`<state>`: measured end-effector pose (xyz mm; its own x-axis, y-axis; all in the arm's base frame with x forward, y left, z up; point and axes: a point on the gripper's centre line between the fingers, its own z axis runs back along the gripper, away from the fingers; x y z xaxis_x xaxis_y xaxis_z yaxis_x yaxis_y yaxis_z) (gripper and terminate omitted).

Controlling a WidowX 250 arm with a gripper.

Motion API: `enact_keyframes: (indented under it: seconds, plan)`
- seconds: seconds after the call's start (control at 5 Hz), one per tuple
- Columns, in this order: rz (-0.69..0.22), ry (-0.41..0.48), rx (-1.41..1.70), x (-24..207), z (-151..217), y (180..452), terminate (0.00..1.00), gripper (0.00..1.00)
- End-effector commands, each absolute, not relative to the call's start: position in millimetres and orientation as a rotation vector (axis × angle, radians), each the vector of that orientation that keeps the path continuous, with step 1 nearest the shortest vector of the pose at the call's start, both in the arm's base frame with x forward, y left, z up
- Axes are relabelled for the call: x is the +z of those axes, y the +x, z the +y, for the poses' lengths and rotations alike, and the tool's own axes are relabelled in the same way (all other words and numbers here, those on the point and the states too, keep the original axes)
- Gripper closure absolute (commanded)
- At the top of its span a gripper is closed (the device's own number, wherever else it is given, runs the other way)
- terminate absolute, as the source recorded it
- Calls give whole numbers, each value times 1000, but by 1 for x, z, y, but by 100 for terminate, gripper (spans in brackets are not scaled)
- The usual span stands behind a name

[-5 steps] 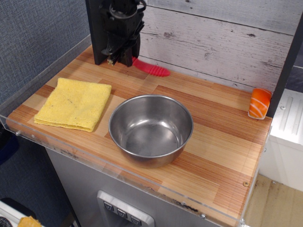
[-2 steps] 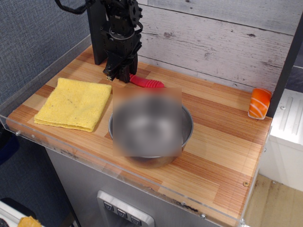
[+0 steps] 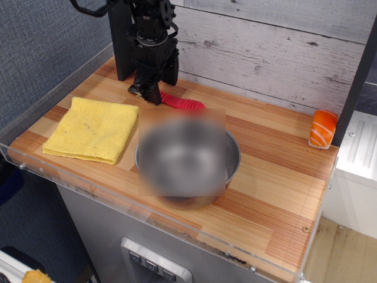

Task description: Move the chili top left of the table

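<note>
On the left side of the table point(image 3: 277, 194) lies a yellow cloth point(image 3: 91, 130). It is folded flat and lies near the left edge, out of the way. Nothing sits on it.

Just behind the cloth, toward the back wall, the black gripper point(image 3: 147, 91) hangs low over the wood. Its tips point down and sit right at one end of the chili point(image 3: 184, 104). The fingers are open, not squeezing the chili. They look very close to it, maybe touching.

The chili is red with little ridges. It lies flat on the table in the back left part, just right of the gripper and just behind the bowl point(image 3: 187, 158). My guess is that it lies here because this is the corner it should go to, so the job looks almost done or done.

The bowl sits in the middle of the table. It is blurry, so I cannot see what is in it. It is near the chili, so the arm must take care not to bump it.

Far to the right, at the back edge, stands an orange and white sushi piece point(image 3: 323, 128). It is well apart from everything else and plays no part.
</note>
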<state>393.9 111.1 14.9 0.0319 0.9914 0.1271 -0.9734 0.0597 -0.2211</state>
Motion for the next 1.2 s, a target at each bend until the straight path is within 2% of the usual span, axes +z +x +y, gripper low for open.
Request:
enact_keyframes:
  seconds: [0.0, 0.2, 0.4, 0.6, 0.8, 1.0]
  plan:
    - [-325, -120, 1507, 45, 102, 389, 0, 0]
    - [-359, -137, 1484, 66, 93, 386, 0, 0]
    - [-400, -205, 1474, 93, 82, 385, 0, 0]
    - [-451, -236, 1452, 131, 72, 377, 0, 0]
    - [-414, -211, 1521, 152, 58, 358, 0, 0]
    - [-414, -211, 1521, 152, 58, 358, 0, 0]
